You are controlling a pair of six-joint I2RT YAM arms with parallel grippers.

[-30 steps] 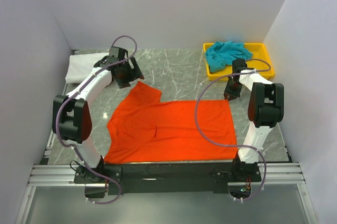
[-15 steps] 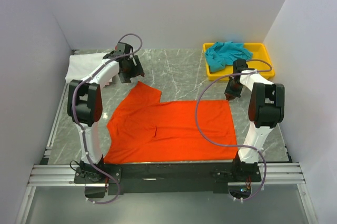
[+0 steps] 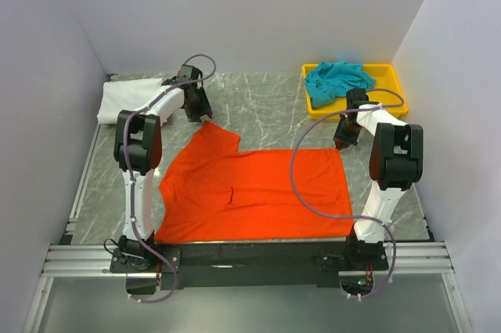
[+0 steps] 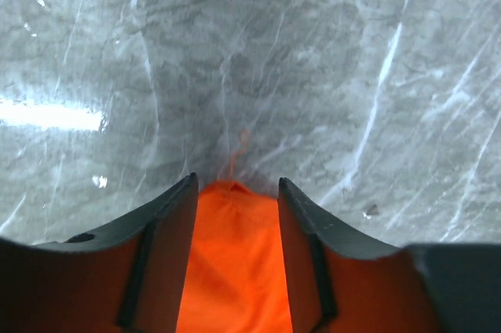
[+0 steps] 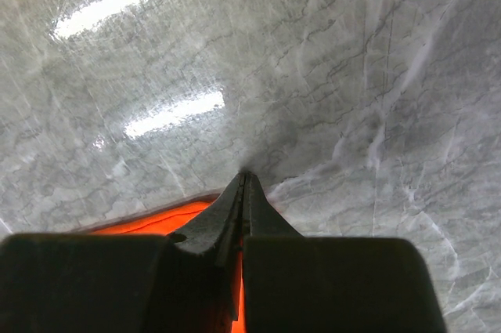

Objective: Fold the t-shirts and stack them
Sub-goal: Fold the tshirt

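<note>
Along the lower edge of the top view, just beyond the arm bases, lies the near edge of the orange-red t-shirt [image 3: 250, 192]. It is spread flat on the grey marble table [image 3: 266, 102] and fills the middle of the frame, with one sleeve pointing towards the upper left. At the shirt's upper right corner sits the right gripper [image 3: 342, 142]. In its wrist view the right gripper [image 5: 244, 180] has its jaws pressed together to a thin seam, with orange cloth [image 5: 153, 222] showing under them and a sliver of it caught in the seam lower down. Across the frame, at the tip of the upper-left sleeve, sits the left gripper [image 3: 202, 116]. The left wrist view shows the left gripper [image 4: 235, 186] with its jaws held apart and nothing clamped. The rounded end of the orange sleeve [image 4: 233, 255] lies in the gap between them without being pinched, and bare marble lies beyond. Farther back, in the upper left, a white t-shirt [image 3: 125, 99] lies folded by the wall, just left of the left arm. In the upper right, a teal t-shirt [image 3: 337, 80] lies crumpled in a yellow tray [image 3: 391, 76].
</note>
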